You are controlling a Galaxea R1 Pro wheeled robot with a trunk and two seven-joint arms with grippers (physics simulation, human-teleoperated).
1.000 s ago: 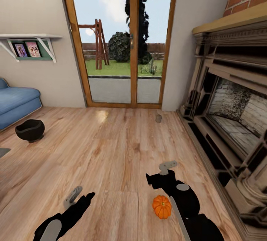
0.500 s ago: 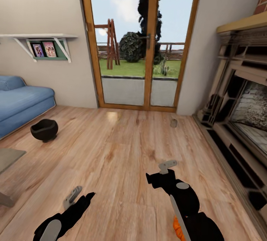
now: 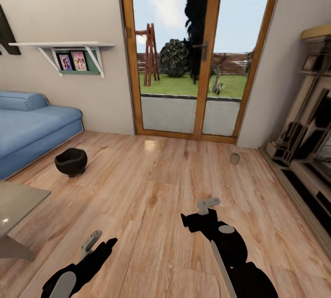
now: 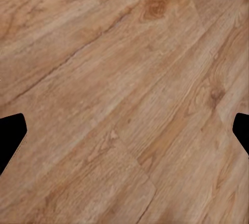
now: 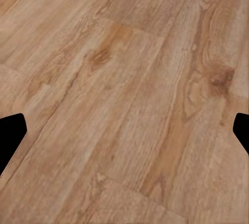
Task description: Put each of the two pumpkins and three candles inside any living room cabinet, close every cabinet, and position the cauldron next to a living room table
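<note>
The black round-bellied cauldron [image 3: 71,161] stands on the wood floor at the left, near the blue sofa. One cream candle [image 3: 235,158] sits on the floor to the right of the glass door, close to the wall. A corner of the grey glossy table [image 3: 18,199] shows at the left edge. My left gripper [image 3: 100,243] and right gripper [image 3: 196,213] hang open over bare floorboards, nothing between their fingers; the wrist views show black fingertips [image 4: 10,136] [image 5: 10,133] set wide apart. The pumpkins and the cabinet are out of view.
A blue sofa [image 3: 32,123] lines the left wall under a white shelf [image 3: 64,47] with photos. The wood-framed glass door [image 3: 202,54] is straight ahead. The fireplace [image 3: 308,142] fills the right edge. Open floor lies between cauldron and candle.
The camera has swung left, so the whole picture shifted right. The pumpkin by my right arm has dropped from view, and the table corner has come in. Both arms hold the same pose.
</note>
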